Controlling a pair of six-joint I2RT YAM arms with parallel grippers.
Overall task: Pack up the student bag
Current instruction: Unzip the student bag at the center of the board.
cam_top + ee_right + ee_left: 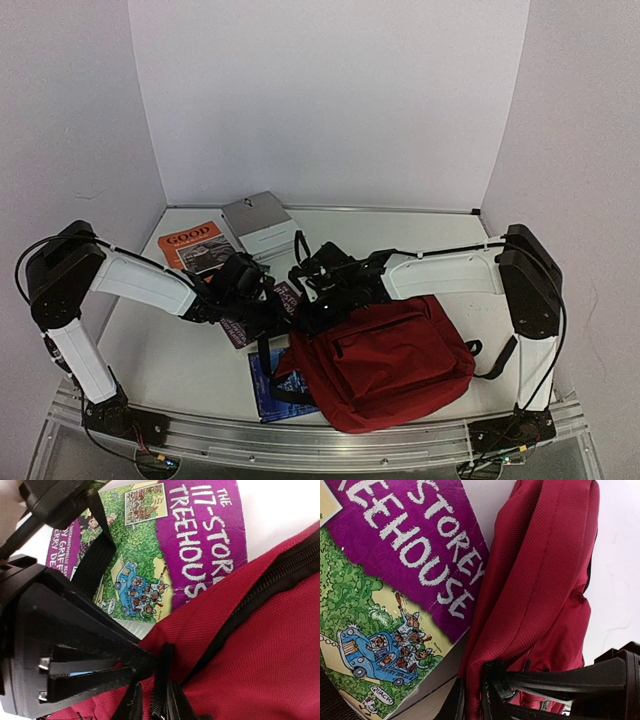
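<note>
Purple book (pixel 410 555) abuts student bag (pixel 400 365), blue book (pixel 268 390) beside, orange book (pixel 193 245) beyond.

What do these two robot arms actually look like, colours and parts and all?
The left arm and the right arm are each built of white, box-like segments linked by chunky black joints. Thin black cables run along them. Each arm ends in black, wedge-shaped plastic fingers. No markings are visible.

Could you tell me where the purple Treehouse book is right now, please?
The purple Treehouse book lies flat on the table, just left of centre in the top view, beside the upper-left end of the student bag, beyond a blue book.
</note>
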